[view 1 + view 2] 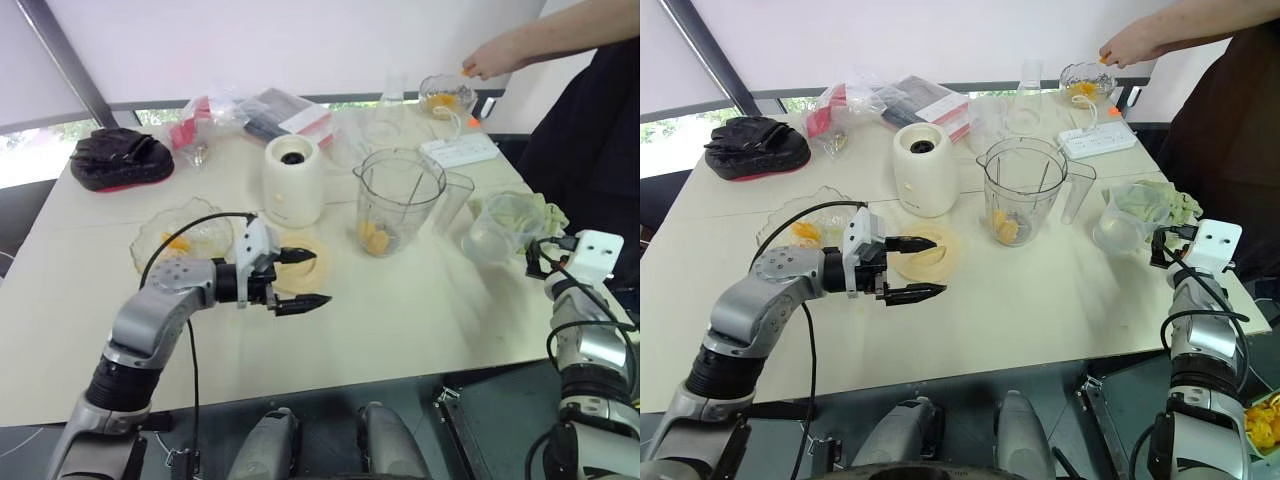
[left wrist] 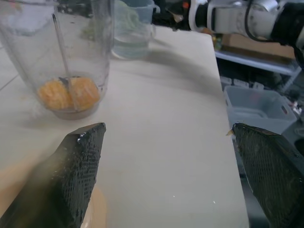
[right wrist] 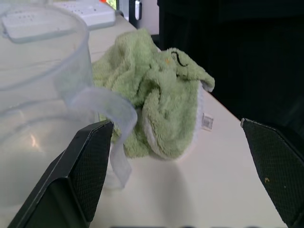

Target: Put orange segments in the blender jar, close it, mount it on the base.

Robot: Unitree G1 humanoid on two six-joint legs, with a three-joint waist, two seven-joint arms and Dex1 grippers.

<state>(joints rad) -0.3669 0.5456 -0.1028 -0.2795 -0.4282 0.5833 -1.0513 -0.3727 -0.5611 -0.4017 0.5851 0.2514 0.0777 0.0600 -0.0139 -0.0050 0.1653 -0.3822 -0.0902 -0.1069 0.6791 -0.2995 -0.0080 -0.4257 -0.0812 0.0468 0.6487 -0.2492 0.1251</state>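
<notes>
The clear blender jar [image 1: 400,195] stands mid-table without a lid, with orange segments [image 1: 372,237] at its bottom. To its left stands the cream-white base [image 1: 292,180]. My left gripper [image 1: 320,277] hovers open over a flat cream-yellow lid [image 1: 300,272], left of and nearer than the jar, pointing toward it. In the left wrist view the gripper [image 2: 168,128] faces the segments [image 2: 69,92] in the jar, nothing between its fingers. My right gripper [image 3: 176,124] is open at the table's right edge, beside a clear measuring cup [image 1: 495,228] and a green cloth [image 3: 156,99].
A scalloped glass bowl [image 1: 185,240] holding a segment sits left of the lid. A person's hand [image 1: 490,60] reaches over a small glass bowl [image 1: 445,95] at the back right. A power strip [image 1: 460,150], plastic bags [image 1: 260,110] and a black mitt [image 1: 120,158] lie along the back.
</notes>
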